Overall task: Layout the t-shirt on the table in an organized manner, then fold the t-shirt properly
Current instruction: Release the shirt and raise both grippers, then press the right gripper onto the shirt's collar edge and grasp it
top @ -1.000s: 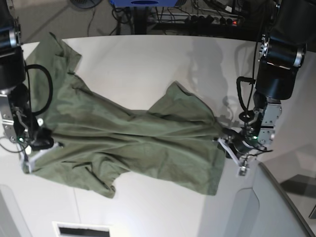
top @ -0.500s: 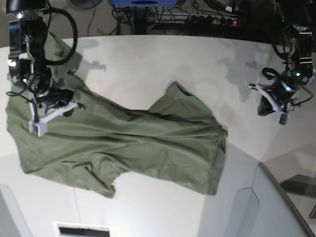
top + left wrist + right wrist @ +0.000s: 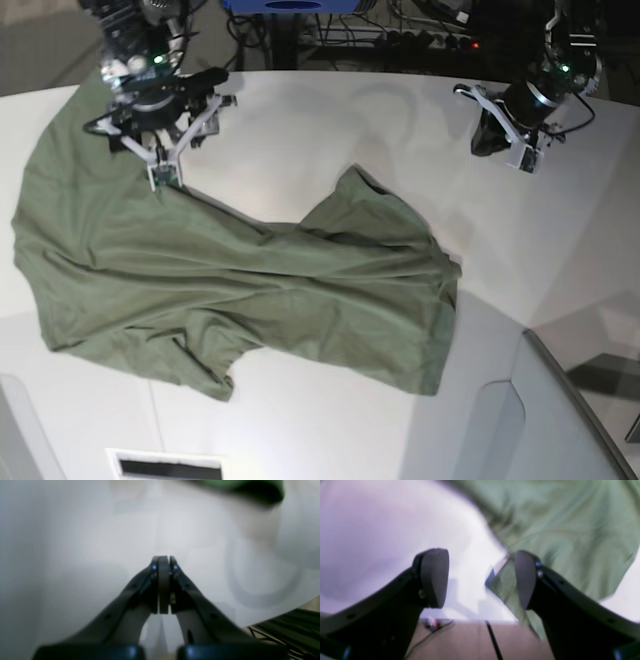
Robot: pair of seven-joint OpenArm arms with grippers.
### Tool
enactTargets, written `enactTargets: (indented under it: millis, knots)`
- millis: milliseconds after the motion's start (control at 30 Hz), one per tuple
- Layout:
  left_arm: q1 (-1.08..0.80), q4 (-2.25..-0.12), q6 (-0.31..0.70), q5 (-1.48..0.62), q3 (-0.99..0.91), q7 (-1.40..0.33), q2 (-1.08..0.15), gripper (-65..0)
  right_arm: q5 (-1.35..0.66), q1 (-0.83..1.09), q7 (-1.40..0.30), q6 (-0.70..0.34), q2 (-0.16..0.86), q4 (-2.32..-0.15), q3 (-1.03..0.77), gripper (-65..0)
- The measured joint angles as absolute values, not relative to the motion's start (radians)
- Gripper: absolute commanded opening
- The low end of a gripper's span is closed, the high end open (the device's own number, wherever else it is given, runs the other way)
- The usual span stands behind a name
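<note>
The olive-green t-shirt (image 3: 250, 290) lies rumpled and spread across the white table (image 3: 320, 130), one sleeve (image 3: 370, 205) pointing to the far side. At the far left, my right gripper (image 3: 180, 145) hovers open over the shirt's upper left corner. In the right wrist view its fingertips (image 3: 435, 577) stand wide apart around nothing, with the t-shirt (image 3: 570, 530) and a loose fold of it by the right finger. At the far right, my left gripper (image 3: 497, 135) is shut and clear of the cloth. In the left wrist view the left gripper (image 3: 163, 563) is shut above the bare table (image 3: 75, 542).
A grey angled panel (image 3: 530, 420) fills the near right corner. Cables and a power strip (image 3: 430, 40) lie on the floor behind the table. A white slotted plate (image 3: 165, 465) sits at the near edge. The table edge and brown floor (image 3: 470, 640) show under my right gripper.
Both arms have swung from the near side to the far side of the table. My right gripper has opened and let go of the shirt's left edge. The left gripper has stayed shut.
</note>
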State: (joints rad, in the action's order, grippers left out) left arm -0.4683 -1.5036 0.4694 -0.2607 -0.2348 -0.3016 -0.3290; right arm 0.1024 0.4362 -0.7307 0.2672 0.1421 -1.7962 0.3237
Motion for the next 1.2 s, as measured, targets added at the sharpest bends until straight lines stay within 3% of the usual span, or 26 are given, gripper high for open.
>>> enactTargets:
  millis: [633,700,800,833,1000,1200]
  knots:
    - [-0.439,-1.435,0.469,-0.262,-0.236,-0.294,-0.308,-65.0,0.215,0.244,-0.559,0.293,0.112,-1.416,0.323,-26.9]
    - [-0.442,-1.435,0.469,-0.261,-0.236,-0.295,-0.308,-65.0,0.213,0.233,-0.555,0.292,0.113,-1.404,0.323,-34.1]
    - [-0.443,-1.430,0.469,-0.262,-0.236,-0.294,-0.308,-65.0,0.210,0.241,-0.561,0.285,0.112,-1.401,0.323,-50.0]
    - [-0.441,-1.428,0.469,-0.261,-0.236,-0.295,-0.307,-65.0,0.210,0.246,-0.561,0.286,0.112,-1.401,0.323,-50.7]
    - [-0.440,-1.427,0.469,-0.262,-0.236,-0.295,-0.308,-65.0,0.250,0.267,-0.559,0.318,0.079,-1.401,0.316,-39.6]
    - [-0.441,-1.427,0.469,-0.262,-0.230,-0.295,-0.308,-65.0,0.268,0.278,-0.548,0.327,0.080,-1.404,0.316,-32.1]
